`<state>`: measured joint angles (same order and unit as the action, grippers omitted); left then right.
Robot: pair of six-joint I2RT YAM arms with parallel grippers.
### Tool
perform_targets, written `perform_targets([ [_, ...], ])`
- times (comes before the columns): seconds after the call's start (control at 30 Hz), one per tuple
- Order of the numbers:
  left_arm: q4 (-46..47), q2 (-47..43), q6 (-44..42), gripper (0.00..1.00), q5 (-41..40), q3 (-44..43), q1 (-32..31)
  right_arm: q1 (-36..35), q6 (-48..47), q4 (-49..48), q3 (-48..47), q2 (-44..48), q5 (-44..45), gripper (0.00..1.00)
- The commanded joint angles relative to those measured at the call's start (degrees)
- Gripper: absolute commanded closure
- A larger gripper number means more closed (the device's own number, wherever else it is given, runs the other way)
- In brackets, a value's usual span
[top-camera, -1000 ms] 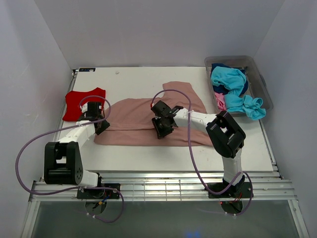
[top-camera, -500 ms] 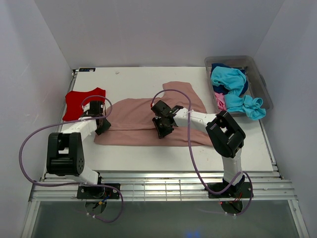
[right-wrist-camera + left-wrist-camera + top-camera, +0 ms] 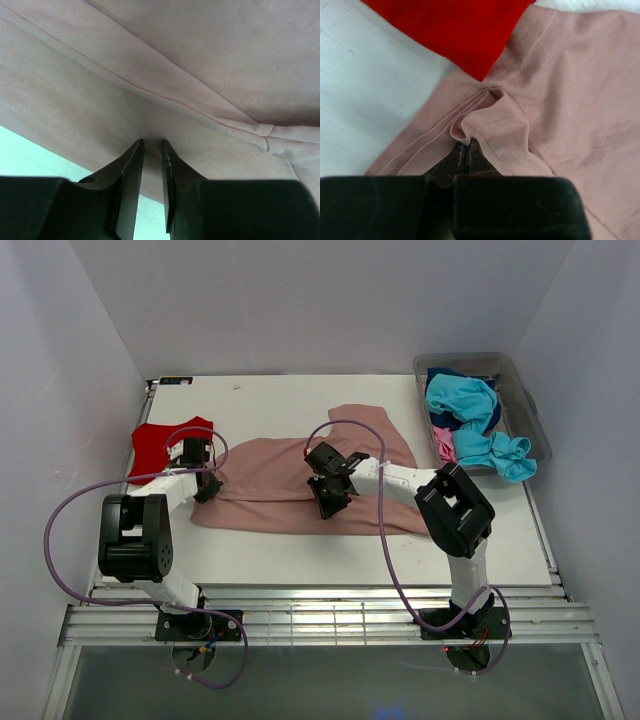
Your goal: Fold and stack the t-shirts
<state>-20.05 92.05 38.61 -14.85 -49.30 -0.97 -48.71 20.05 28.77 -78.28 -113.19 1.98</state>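
Note:
A large dusty-pink t-shirt [image 3: 270,480] lies spread across the middle of the table. A red t-shirt [image 3: 158,445] lies at its left end, one corner lapping over the pink cloth [image 3: 570,100] in the left wrist view. My left gripper [image 3: 206,486] is at the pink shirt's left edge, shut [image 3: 466,146] on a small raised fold of it just below the red t-shirt [image 3: 455,30]. My right gripper [image 3: 328,504] presses down on the pink shirt [image 3: 200,60] near its front edge. Its jaws [image 3: 151,143] stand a narrow gap apart, tips on the cloth.
A clear grey plastic bin [image 3: 531,408] stands at the back right, holding a turquoise t-shirt [image 3: 462,400], a navy one [image 3: 494,416] and a bright pink one [image 3: 445,446]. White walls close in the table on three sides. Purple cables loop off both arms.
The left gripper has moved a little down onto the pink shirt and snapped shut on the pink fold. The right gripper's jaws have narrowed while staying in place.

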Motion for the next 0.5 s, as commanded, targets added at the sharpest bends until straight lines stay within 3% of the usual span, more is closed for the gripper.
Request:
perform_targets([
  [0.0, 0.63, 0.06, 0.41, 1.00, -1.06, -1.68, -0.26, -0.86, -0.45, 5.24, 1.47, -4.94, -1.45, 0.74],
  [0.47, -2.80, 0.93, 1.29, 1.00, 0.52, -11.87, -0.26, -0.86, -0.54, 5.42, 1.64, -5.73, -1.45, 0.82],
])
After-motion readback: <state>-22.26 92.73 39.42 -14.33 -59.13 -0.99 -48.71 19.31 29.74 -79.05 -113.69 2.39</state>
